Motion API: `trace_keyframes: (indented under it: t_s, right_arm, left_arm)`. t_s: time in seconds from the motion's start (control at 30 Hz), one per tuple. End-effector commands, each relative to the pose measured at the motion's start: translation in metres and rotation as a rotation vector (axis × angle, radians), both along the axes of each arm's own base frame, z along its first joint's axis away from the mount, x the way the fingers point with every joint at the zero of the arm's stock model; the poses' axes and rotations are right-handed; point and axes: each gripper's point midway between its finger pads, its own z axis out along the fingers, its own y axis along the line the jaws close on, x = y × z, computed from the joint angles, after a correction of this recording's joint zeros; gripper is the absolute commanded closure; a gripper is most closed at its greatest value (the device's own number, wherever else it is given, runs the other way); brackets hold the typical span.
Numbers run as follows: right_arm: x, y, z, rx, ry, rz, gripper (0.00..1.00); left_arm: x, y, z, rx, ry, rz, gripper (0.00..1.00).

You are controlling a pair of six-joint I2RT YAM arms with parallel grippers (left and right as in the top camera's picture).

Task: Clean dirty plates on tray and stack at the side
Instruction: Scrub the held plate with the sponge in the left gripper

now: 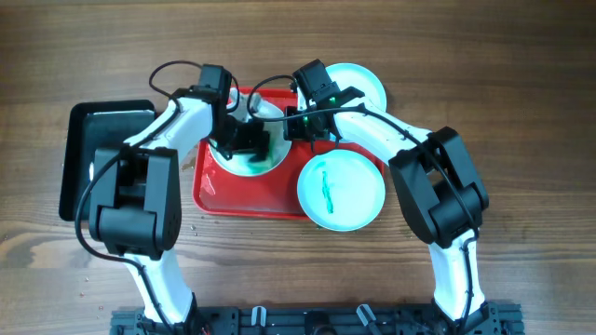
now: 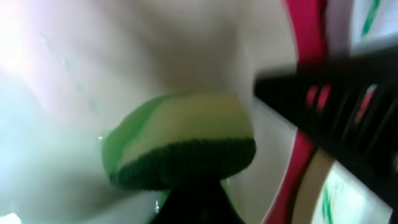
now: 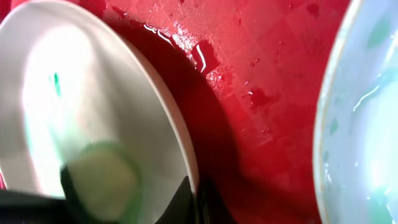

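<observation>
A white plate [image 1: 270, 160] lies on the red tray [image 1: 216, 194]. My left gripper [image 1: 244, 140] is shut on a yellow-green sponge [image 2: 180, 149] pressed against the plate's face [image 2: 93, 74]. My right gripper [image 1: 300, 126] is shut on the plate's right rim [image 3: 194, 199], and the plate [image 3: 93, 93] casts a dark shadow on the wet tray [image 3: 261, 74]. An aqua plate with a green smear [image 1: 342, 191] overlaps the tray's right edge. A second aqua plate [image 1: 368, 84] sits behind my right arm, partly over the tray's back right corner.
A black rectangular tray [image 1: 84, 154] sits left of the red tray. Water drops lie on the red tray floor. Both arms cross over the tray's back half. Bare wooden table shows in front of the tray and at the far right.
</observation>
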Motion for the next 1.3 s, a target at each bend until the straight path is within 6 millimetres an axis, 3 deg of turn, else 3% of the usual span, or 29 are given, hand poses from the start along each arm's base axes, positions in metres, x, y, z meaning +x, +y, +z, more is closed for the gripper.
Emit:
trace_keyframes:
  t_s: [0.0, 0.07, 0.13, 0.2, 0.27, 0.3, 0.37, 0.47, 0.5, 0.57, 0.67, 0.77, 0.87, 0.97, 1.07, 1.13, 1.2, 1.23, 1.27]
  right_arm:
    - [-0.002, 0.003, -0.009, -0.002, 0.017, 0.009, 0.96]
    - [-0.002, 0.003, -0.009, -0.002, 0.017, 0.009, 0.95]
    - [-0.002, 0.003, -0.009, -0.002, 0.017, 0.010, 0.96]
    - [-0.002, 0.003, -0.009, -0.002, 0.016, 0.010, 0.96]
    - [-0.001, 0.003, -0.008, -0.001, 0.015, 0.009, 0.95]
    - [-0.001, 0.003, -0.008, 0.000, 0.013, 0.009, 0.96]
    - [-0.001, 0.003, -0.008, 0.000, 0.014, 0.010, 0.96]
    - [-0.001, 0.003, -0.008, -0.001, 0.014, 0.010, 0.96]
    - [-0.001, 0.003, -0.008, 0.000, 0.014, 0.010, 0.95]
    - [-0.002, 0.003, -0.008, -0.002, 0.016, 0.010, 0.96]
    - [-0.002, 0.003, -0.008, -0.001, 0.016, 0.010, 0.96]
    - [-0.002, 0.003, -0.008, -0.002, 0.016, 0.010, 0.96]
    - [-0.002, 0.003, -0.008, -0.002, 0.016, 0.009, 0.96]
    - [-0.002, 0.003, -0.008, -0.002, 0.016, 0.010, 0.96]
    - [-0.001, 0.003, -0.008, 0.001, 0.012, 0.010, 0.96]
    - [0.000, 0.003, -0.008, 0.002, 0.011, 0.010, 0.96]
    - [-0.001, 0.003, -0.008, 0.001, 0.012, 0.010, 0.96]
    - [-0.001, 0.003, -0.008, 0.001, 0.012, 0.009, 0.96]
    - [-0.001, 0.003, -0.008, 0.001, 0.012, 0.010, 0.96]
  left_arm:
    - [0.037, 0.041, -0.023, 0.234, -0.054, 0.304, 0.96]
    - [0.054, 0.076, -0.023, 0.389, -0.120, 0.484, 0.96]
    - [0.055, 0.106, -0.021, 0.527, -0.141, 0.626, 0.96]
    - [0.038, 0.123, -0.023, 0.624, -0.094, 0.691, 0.96]
    - [0.010, 0.126, -0.028, 0.665, 0.018, 0.697, 0.96]
    - [-0.002, 0.119, -0.031, 0.639, 0.084, 0.662, 0.96]
    - [-0.024, 0.076, -0.035, 0.441, 0.206, 0.424, 0.96]
    - [-0.045, -0.003, -0.010, -0.019, 0.225, 0.017, 0.96]
    - [-0.050, -0.016, 0.000, -0.114, 0.217, -0.049, 0.96]
    - [-0.048, -0.023, 0.005, -0.166, 0.190, -0.084, 0.96]
    - [-0.025, -0.019, 0.000, -0.124, 0.090, -0.075, 0.96]
    - [0.009, 0.013, -0.018, 0.091, 0.022, 0.121, 0.96]
    - [0.042, 0.084, -0.027, 0.442, -0.073, 0.504, 0.96]
    - [0.038, 0.130, -0.021, 0.652, -0.102, 0.730, 0.96]
    - [0.016, 0.135, -0.024, 0.698, -0.019, 0.760, 0.96]
    - [-0.008, 0.108, -0.033, 0.596, 0.123, 0.636, 0.96]
    - [-0.029, 0.051, -0.032, 0.315, 0.232, 0.321, 0.96]
    - [-0.039, 0.017, -0.022, 0.121, 0.246, 0.148, 0.96]
    - [-0.046, -0.002, -0.011, -0.006, 0.244, 0.046, 0.96]
